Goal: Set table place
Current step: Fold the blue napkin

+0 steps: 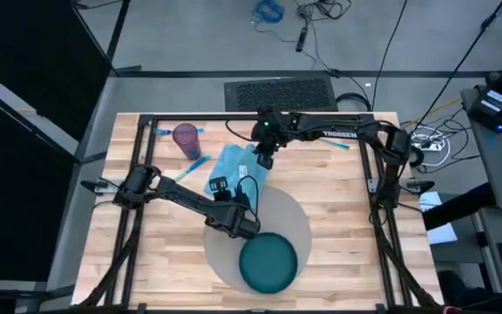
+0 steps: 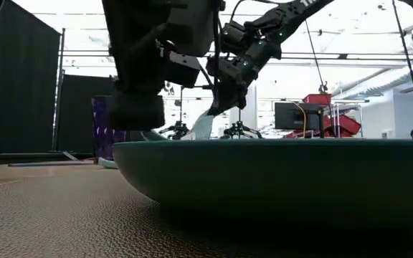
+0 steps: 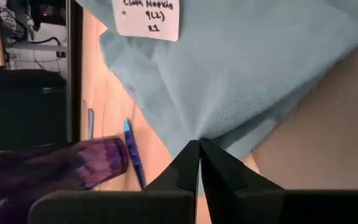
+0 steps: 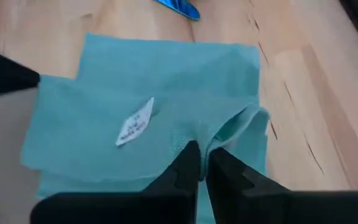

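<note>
A light blue cloth napkin [image 1: 232,166] with a white label [image 4: 135,121] lies on the table [image 1: 338,209], its near part reaching the round grey placemat [image 1: 299,222]. A dark teal plate [image 1: 268,262] sits on the placemat's near part. My left gripper [image 1: 230,194] is shut on the napkin's near edge. My right gripper [image 1: 262,163] is shut on the napkin's far right part, where the cloth rises in a fold [image 2: 205,123]. My left gripper pinches the napkin's near edge [image 3: 199,134] between its two fingertips, beside the placemat [image 3: 328,124]. How many layers it has, I cannot tell. The rest of the cloth lies spread beyond the fingers. My right gripper pinches a raised fold [image 4: 225,134] near the napkin's right edge, from above, pointing down. The cloth is gathered up into the fingers there, and the rest lies flat on the table.
A purple cup [image 1: 186,137] stands at the far left of the table, with a blue utensil [image 1: 194,166] lying between it and the napkin. Another blue piece [image 1: 338,144] lies far right. The black frame [image 1: 138,157] runs along the table's sides.
</note>
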Action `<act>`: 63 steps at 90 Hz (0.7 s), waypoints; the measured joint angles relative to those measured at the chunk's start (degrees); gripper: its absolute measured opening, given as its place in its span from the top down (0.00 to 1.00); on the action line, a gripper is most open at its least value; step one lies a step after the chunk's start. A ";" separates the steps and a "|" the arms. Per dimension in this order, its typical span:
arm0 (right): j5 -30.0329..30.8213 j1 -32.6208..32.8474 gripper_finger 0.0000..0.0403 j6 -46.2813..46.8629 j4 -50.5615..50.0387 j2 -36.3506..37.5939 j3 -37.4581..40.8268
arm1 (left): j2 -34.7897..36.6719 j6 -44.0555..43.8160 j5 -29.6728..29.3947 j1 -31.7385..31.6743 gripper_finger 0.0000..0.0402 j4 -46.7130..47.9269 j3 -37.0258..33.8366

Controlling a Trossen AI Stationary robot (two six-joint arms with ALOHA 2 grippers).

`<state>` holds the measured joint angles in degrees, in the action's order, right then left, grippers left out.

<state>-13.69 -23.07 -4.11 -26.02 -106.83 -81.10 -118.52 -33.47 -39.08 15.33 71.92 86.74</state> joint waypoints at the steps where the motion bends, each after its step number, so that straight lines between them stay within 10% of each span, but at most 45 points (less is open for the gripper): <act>1: 0.01 0.01 0.94 0.07 -0.01 0.01 0.00 | 0.00 0.47 0.25 -0.05 1.00 -0.42 0.00; 38: 1.46 -1.85 0.56 0.94 -2.46 0.41 0.00 | -0.02 0.40 -0.15 -1.50 0.73 -2.60 0.00; 63: 6.07 -5.32 0.49 -0.67 -16.83 4.98 0.02 | -0.02 -2.78 -8.72 -1.75 0.65 4.31 0.00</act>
<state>-7.62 -28.39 -4.78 -42.85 -101.85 -81.08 -118.54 -36.26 -47.81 13.58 76.22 86.74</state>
